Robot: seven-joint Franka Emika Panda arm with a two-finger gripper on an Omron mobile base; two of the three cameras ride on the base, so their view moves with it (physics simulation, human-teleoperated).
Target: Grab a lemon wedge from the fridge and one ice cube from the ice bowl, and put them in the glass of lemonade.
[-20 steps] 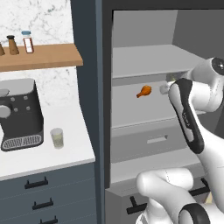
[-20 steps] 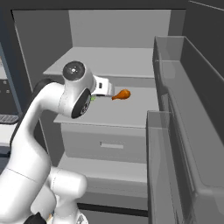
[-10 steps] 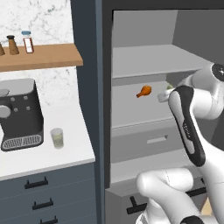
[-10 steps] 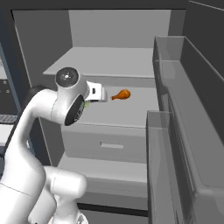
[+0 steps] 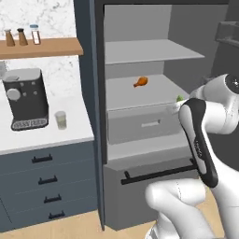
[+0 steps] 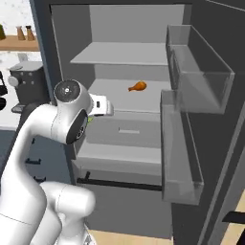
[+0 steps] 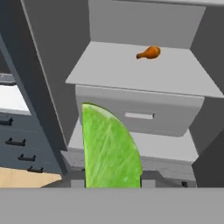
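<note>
Hand view: a green lemon wedge [image 7: 109, 148] stands upright at the bottom of the frame, where the end effector [image 7: 111, 183] sits; the end effector is clamped on the wedge, though its fingertips are hidden behind the fruit. Beyond the wedge is the open fridge [image 7: 39, 65] interior: a pale grey drawer [image 7: 140, 116] under the middle shelf [image 7: 131, 70], and an orange chicken drumstick [image 7: 148, 53] lying toward the back of that shelf.

Left base view: the fridge [image 5: 88, 93] stands open, and the white arm rises in front of it. A sliver of green wedge [image 5: 179, 98] shows at the wrist, level with the front edge of the middle shelf [image 5: 140, 95], right of the drumstick [image 5: 140, 82] and out in front of the shelf. Left of the fridge, on the white tabletop [image 5: 46, 135], the glass of lemonade [image 5: 60, 120] stands just right of the coffee machine [image 5: 25, 99], well apart from the wedge. A wooden wall shelf [image 5: 42, 46] above carries small bottles.

Right base view: the end effector [image 6: 107, 106] is in front of the fridge [image 6: 43, 43] opening, left of the drumstick [image 6: 137, 86], above the drawer [image 6: 127, 131]. The fridge door with clear bins [image 6: 196, 72] hangs open to the right.
</note>
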